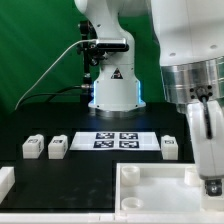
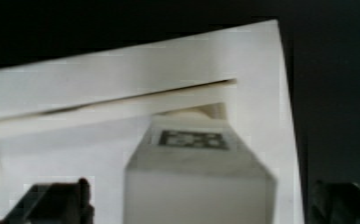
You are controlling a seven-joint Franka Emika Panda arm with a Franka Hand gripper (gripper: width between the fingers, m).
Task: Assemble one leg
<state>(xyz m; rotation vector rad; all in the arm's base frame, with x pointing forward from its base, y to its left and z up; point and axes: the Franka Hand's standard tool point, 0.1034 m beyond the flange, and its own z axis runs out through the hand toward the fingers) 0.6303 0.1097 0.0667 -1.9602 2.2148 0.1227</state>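
Small stubby white plastic leg (image 2: 198, 165) standing tagged against the large white square panel (image 2: 141, 85); fingers (image 2: 60, 200) released, straddling it. Probably light, rigid, smooth: grip its flat sides.

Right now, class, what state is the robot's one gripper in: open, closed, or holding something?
Gripper: open, jaws spread either side of the leg standing in the panel, not gripping it.

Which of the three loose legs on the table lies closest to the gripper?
The leg at the exterior view's right of the marker board, above and left of the gripper. The other two legs sit to the left of the board.
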